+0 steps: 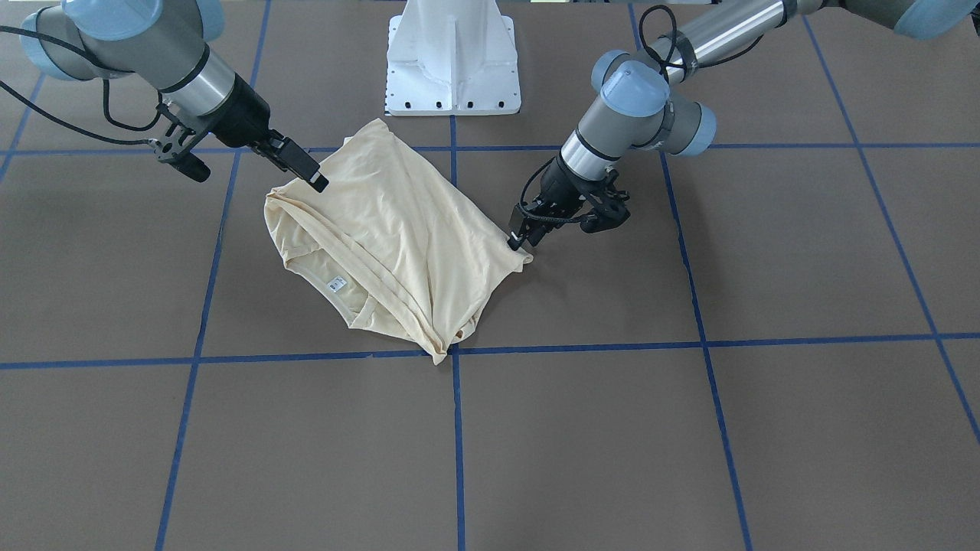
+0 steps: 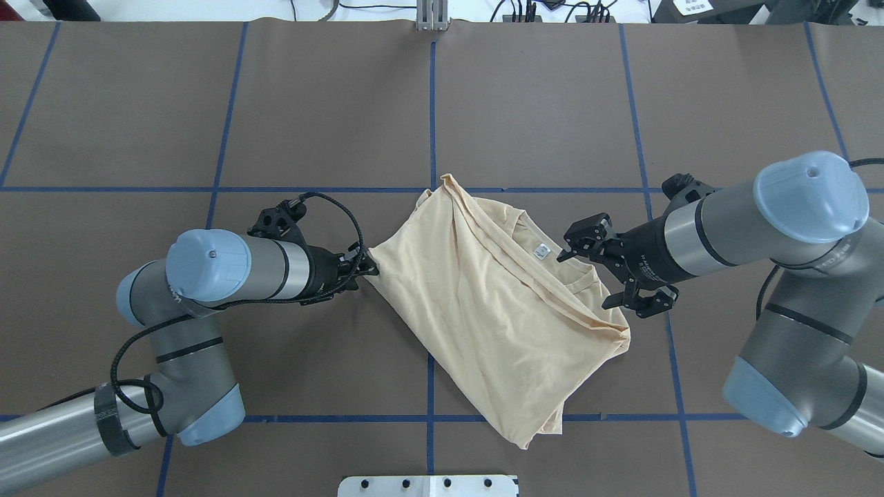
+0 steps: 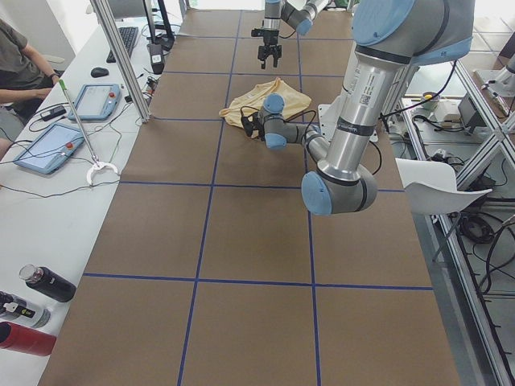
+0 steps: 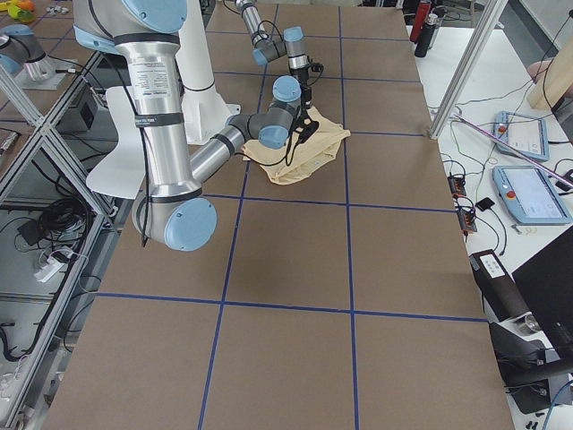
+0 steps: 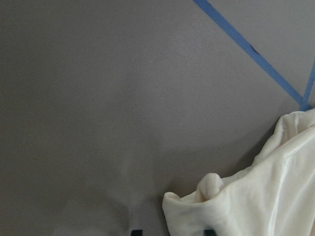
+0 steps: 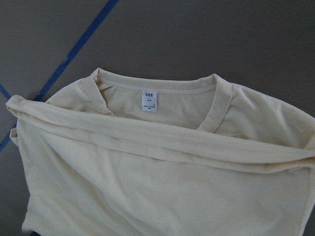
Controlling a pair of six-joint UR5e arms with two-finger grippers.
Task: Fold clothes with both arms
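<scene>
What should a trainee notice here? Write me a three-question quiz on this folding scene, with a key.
1. True or false: the shirt hangs lifted in the air.
2. The left gripper is: A at a corner of the shirt; B over the neck opening; C far from the shirt.
3. Fill in: in the right wrist view, the top word on the neck label reads ____.
Key: 1 false; 2 A; 3 SIZE.

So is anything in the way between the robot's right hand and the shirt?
No, nothing that shows is in the way. The right gripper is well above the shirt. No other thing lies between them, only the brown table around.
</scene>
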